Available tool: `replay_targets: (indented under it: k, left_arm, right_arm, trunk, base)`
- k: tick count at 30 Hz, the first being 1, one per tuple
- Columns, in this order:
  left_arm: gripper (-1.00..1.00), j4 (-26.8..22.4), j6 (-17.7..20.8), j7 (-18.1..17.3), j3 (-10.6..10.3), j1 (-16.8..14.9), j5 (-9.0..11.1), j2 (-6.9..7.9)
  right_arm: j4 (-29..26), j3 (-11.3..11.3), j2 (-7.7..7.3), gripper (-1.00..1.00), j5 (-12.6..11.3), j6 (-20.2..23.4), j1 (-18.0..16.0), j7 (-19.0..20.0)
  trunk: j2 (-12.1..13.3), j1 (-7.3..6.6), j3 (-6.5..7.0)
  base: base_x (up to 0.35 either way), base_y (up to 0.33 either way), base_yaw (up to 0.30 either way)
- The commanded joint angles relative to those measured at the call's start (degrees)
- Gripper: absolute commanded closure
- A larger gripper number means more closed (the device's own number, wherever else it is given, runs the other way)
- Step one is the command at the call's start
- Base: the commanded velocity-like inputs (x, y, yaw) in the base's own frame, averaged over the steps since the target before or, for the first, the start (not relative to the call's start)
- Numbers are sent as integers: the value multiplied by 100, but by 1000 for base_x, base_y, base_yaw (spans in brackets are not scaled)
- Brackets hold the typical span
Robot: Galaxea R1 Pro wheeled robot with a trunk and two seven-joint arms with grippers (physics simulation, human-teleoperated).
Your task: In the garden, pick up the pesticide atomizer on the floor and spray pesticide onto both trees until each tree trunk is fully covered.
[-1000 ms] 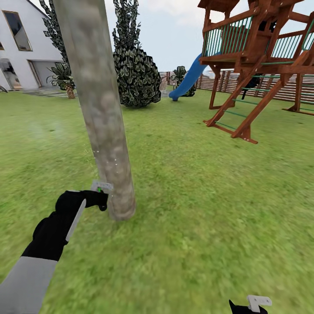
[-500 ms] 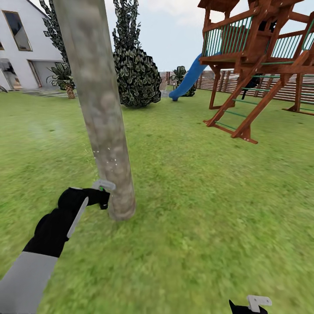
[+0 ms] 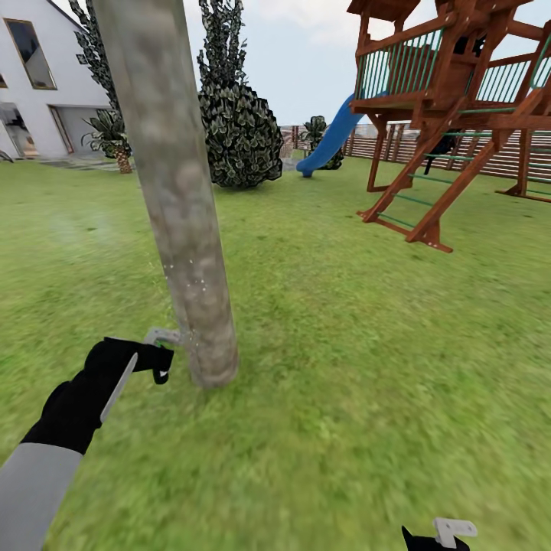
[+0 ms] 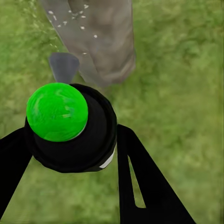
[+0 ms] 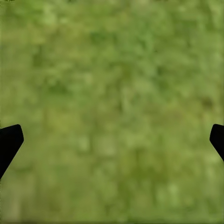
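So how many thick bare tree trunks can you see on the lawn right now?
1. The tree trunk rises from the grass just beyond the left end effector, flecked with white specks. A second could stand outside the view; the leafy shapes behind show no bare trunk.

Left hand (image 3: 157, 348) clamped, arm extended forward; right hand (image 5: 112, 140) spread wide

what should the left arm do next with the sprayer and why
Probably raise the left gripper and keep spraying: it holds the pesticide atomizer low beside the tree trunk, and white pesticide specks dot just a short band above the nozzle, with bare bark higher up.
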Motion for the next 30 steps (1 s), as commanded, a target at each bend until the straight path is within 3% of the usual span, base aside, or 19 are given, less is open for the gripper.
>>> replay_targets:
  k: [1, 8, 11, 15, 17, 19, 21, 22, 26, 30]
  left_arm:
    - [100, -7, -1, -1, 7, 0, -5, -1]
    - [100, 14, -1, -1, 21, 29, -8, 13]
    - [100, 163, -443, 3, 24, 282, -30, 23]
    - [100, 995, -1002, 7, 26, 323, -32, 12]
    - [100, 1113, -1129, 8, 37, 323, -22, 10]
    - [100, 1129, -1131, 8, 149, 294, -19, 9]
    - [100, 1104, -1096, 14, 482, 216, -18, 12]
    - [100, 1077, -1086, 15, 549, 166, -17, 13]
    - [100, 1046, -1059, 17, 627, -239, -24, 18]
    - [100, 1010, -786, 17, 622, -301, 0, -3]
  right_arm:
    - [0, 0, 0, -100, 0, 0, 0, 0]
    - [0, 0, 0, -100, 0, 0, 0, 0]
    - [0, 0, 0, -100, 0, 0, 0, 0]
    - [0, 0, 0, -100, 0, 0, 0, 0]
    - [0, 0, 0, -100, 0, 0, 0, 0]
    - [0, 0, 0, -100, 0, 0, 0, 0]
    - [0, 0, 0, -100, 0, 0, 0, 0]
    - [0, 0, 0, -100, 0, 0, 0, 0]
    - [0, 0, 0, -100, 0, 0, 0, 0]
    - [0, 0, 0, -100, 0, 0, 0, 0]
  trunk:
    - [0, 0, 0]
    - [0, 0, 0]
    - [0, 0, 0]
    - [0, 0, 0]
    - [0, 0, 0]
    - [0, 0, 0]
    - [0, 0, 0]
    - [0, 0, 0]
    - [0, 0, 0]
    - [0, 0, 0]
  base:
    - [244, 71, 0]
    - [229, 174, 0]
    - [11, 12, 0]
    - [0, 0, 0]
    - [0, 0, 0]
    - [0, 0, 0]
    - [0, 0, 0]
    - [0, 0, 0]
    - [0, 0, 0]
    - [0, 0, 0]
